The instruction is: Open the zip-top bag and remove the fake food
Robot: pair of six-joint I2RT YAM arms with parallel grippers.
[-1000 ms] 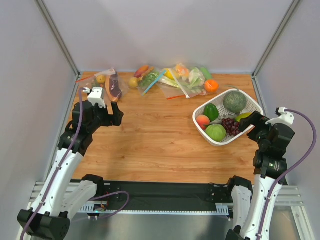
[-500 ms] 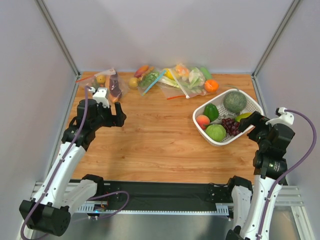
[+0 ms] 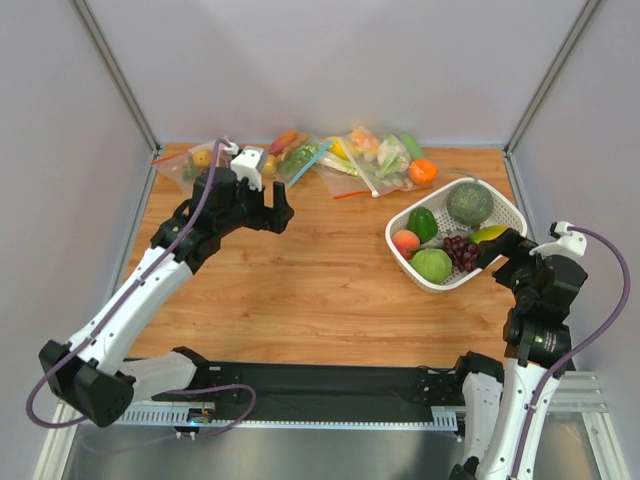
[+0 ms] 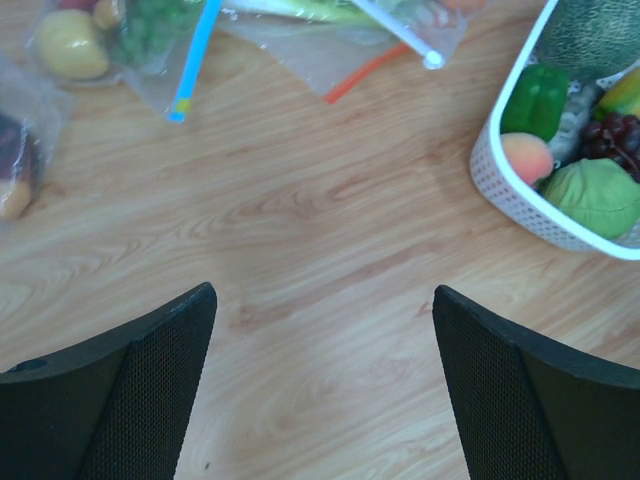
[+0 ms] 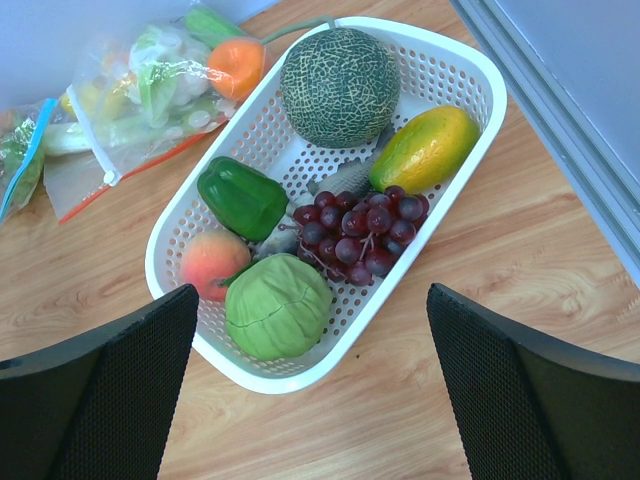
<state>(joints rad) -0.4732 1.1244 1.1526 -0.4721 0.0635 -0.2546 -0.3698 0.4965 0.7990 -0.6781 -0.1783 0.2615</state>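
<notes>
The white basket [image 5: 445, 75] sits on the wooden table [image 3: 320, 290]; every place below is given from it. Inside it lie a netted dark green melon [image 5: 340, 85], a yellow-orange mango-like fruit [image 5: 425, 148], purple grapes [image 5: 362, 232], a green pepper [image 5: 240, 197], a peach [image 5: 213, 262] and a pale green cabbage [image 5: 277, 305].

The zip-top bag [image 5: 160, 85] lies flat on the wood just beyond the basket's far left corner, close to the back wall; its whitish zip strip [image 5: 88, 135] is at the end away from the basket, and the bag looks closed. The fake food shows through the clear dotted plastic; the orange [image 5: 237, 65] is at the end nearest the basket, almost against the rim; the white cauliflower [image 5: 150, 75] with green leaves is in the middle; the glossy green piece [image 5: 210, 22] is at the far side. Whether the orange is fully inside I cannot tell.

Further left of the basket, past this bag, lies a bag with a blue zip strip [image 4: 190, 60]; a red zip strip [image 4: 365, 75] shows between the two.

The left gripper [image 4: 322, 292] hangs over bare wood well to the left of the basket, jaws spread wide, nothing between them; it touches no bag. The right gripper [image 5: 311, 290] hovers above the basket's near side, jaws likewise wide apart and empty.
</notes>
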